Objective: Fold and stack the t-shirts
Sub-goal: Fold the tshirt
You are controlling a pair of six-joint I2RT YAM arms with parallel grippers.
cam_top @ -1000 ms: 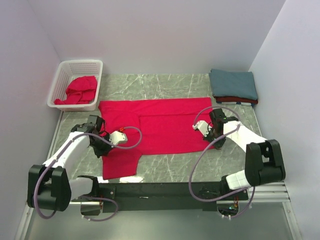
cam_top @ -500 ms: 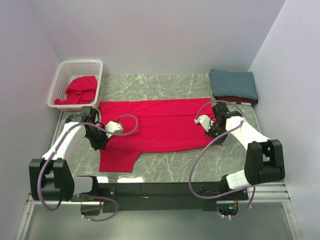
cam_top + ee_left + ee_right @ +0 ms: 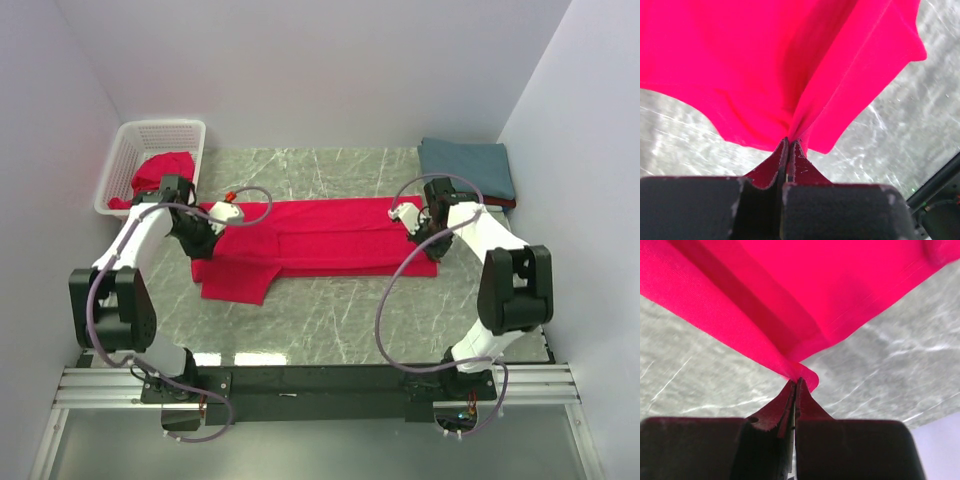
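Since a second ago, both arms have swung away from their bases and carried the near hem of the red t-shirt (image 3: 320, 240) toward the far side, so you now see it doubled into a narrow band across the marble table (image 3: 340, 320). One sleeve (image 3: 235, 285) juts out of the band at its near left corner.

At the far right corner you can count a stack of at least three folded shirts: a teal-blue shirt (image 3: 465, 160) on top and a darker red shirt (image 3: 507, 205) showing only as a thin edge beneath, with another under it. The right arm reaches across the front of this stack.

At the far left corner stands one white lattice basket (image 3: 150, 130), holding one crumpled red shirt (image 3: 160, 175); the left arm passes just beside its near rim. That gives you at least five shirts in all.

The left gripper (image 3: 790, 144) pinches a gathered fold at the band's left end, its fingers pressed together on the cloth. The right gripper (image 3: 796, 381) likewise clamps a thin corner at the right end. A purple cable (image 3: 390, 310) loops from each arm.
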